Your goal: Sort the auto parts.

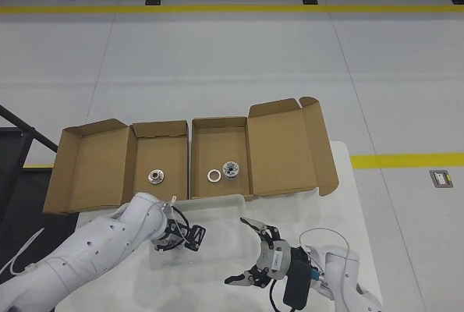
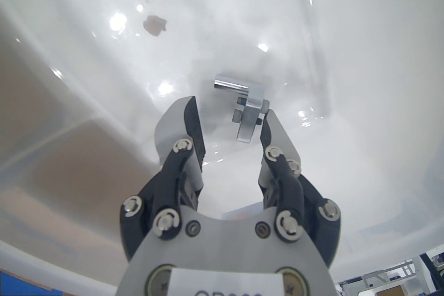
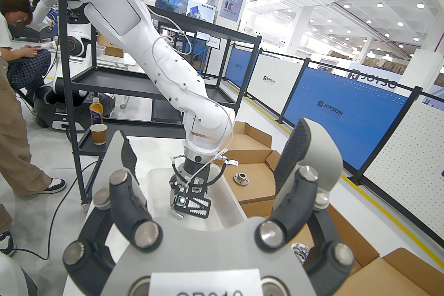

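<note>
Hub (image 1: 157,175) lies in left box (image 1: 161,140), ring (image 1: 214,175) and bearing (image 1: 231,168) in right box (image 1: 220,140), both behind white bin (image 1: 216,203). Left gripper (image 2: 229,110) open around bracket (image 2: 248,110) in bin; right gripper (image 1: 238,251) wide open, empty.

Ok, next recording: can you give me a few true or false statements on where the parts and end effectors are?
1. The left end effector is open, with a metal bracket lying by one finger in the white bin. True.
2. The right end effector grips a ring. False: it is open and empty.
3. The left cardboard box holds one flanged part. True.
4. The right cardboard box has nothing in it. False: a ring and a toothed part lie inside.
</note>
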`<state>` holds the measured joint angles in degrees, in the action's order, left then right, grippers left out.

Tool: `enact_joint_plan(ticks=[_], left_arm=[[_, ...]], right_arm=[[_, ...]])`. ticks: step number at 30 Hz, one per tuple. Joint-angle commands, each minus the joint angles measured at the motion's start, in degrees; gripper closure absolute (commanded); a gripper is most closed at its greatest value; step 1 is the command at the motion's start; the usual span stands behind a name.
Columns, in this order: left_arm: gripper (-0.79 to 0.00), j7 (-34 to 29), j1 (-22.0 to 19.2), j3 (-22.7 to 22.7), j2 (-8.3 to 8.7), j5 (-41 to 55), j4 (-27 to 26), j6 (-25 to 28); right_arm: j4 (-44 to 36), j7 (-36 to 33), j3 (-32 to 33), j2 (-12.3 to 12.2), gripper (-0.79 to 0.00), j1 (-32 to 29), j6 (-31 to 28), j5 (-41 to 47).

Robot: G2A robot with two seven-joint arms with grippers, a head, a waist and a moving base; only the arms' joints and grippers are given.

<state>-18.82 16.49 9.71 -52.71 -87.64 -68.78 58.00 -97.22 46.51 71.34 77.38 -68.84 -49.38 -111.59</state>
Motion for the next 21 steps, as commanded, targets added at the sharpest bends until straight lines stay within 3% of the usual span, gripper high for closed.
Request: enact_joint_plan(ticks=[1, 2, 7, 12, 16, 21], left_arm=[[-0.040, 0.16, 0.17, 0.03, -0.32, -0.26, 0.55, 0.00], [0.000, 0.39, 0.23, 0.03, -0.46, -0.29, 0.78, 0.00], [0.000, 2.30, -0.67, 0.03, -0.43, 0.80, 1.75, 0.00], [0.000, 5.81, -3.06, 0.03, 1.55, 2.72, 0.17, 0.00], [0.000, 10.48, -5.23, 0.10, 5.42, 3.69, -4.29, 0.00], [0.000, 17.93, -8.11, 1.50, 12.34, 5.58, -9.45, 0.00]], right_arm=[[0.00, 0.00, 0.00, 0.00, -0.785, 0.00, 0.00, 0.00], [0.00, 0.00, 0.00, 0.00, -0.785, 0.00, 0.00, 0.00], [0.00, 0.00, 0.00, 0.00, -0.785, 0.00, 0.00, 0.00], [0.00, 0.00, 0.00, 0.00, -0.785, 0.00, 0.00, 0.00], [0.00, 0.00, 0.00, 0.00, -0.785, 0.00, 0.00, 0.00], [0.00, 0.00, 0.00, 0.00, -0.785, 0.00, 0.00, 0.00]])
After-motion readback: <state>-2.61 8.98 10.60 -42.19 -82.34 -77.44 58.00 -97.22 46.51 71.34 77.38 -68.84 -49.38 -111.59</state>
